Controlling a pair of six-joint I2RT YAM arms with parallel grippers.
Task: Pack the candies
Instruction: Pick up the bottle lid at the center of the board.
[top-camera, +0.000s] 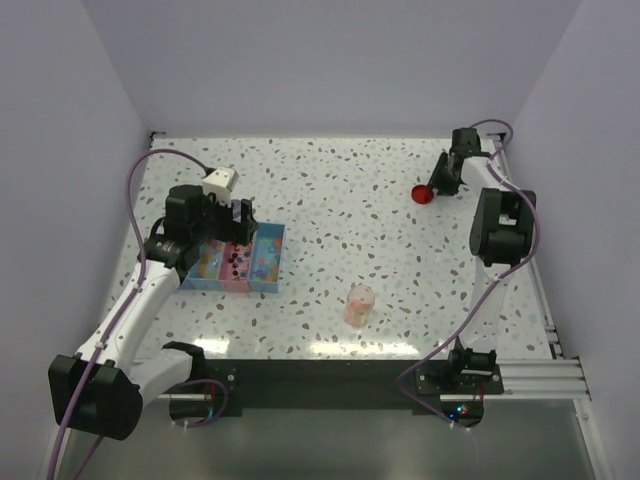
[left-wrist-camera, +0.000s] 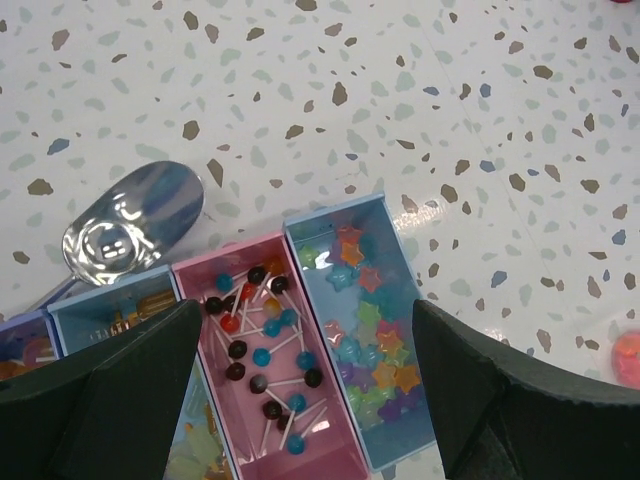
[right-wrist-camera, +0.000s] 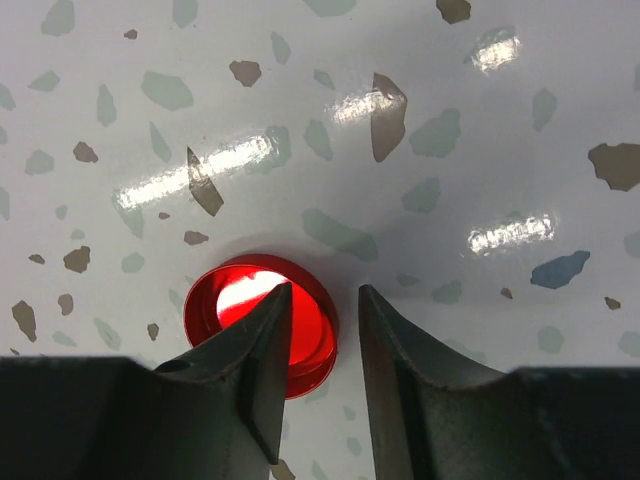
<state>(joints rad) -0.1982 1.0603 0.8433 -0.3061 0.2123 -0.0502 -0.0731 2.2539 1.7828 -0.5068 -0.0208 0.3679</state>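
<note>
The candies (top-camera: 358, 305) fill a small clear jar near the table's front middle as a speckled orange-pink heap. The same candies (left-wrist-camera: 628, 358) show at the right edge of the left wrist view. My left gripper (left-wrist-camera: 307, 330) hangs wide open and empty over a pink tray (left-wrist-camera: 340, 462) of lollipops and a blue tray (left-wrist-camera: 335, 210) of star sweets. At the far right lies a round red lid (right-wrist-camera: 310, 330). My right gripper (right-wrist-camera: 325, 290) straddles its rim, one finger inside and one outside. A gap shows between the outer finger and the rim. In the top view the right gripper (top-camera: 437, 185) sits beside the lid (top-camera: 423, 194).
A metal scoop (left-wrist-camera: 120, 230) lies on the table just behind the trays. Several joined trays (top-camera: 236, 265) sit at the left under my left arm. White walls close in the speckled table on three sides.
</note>
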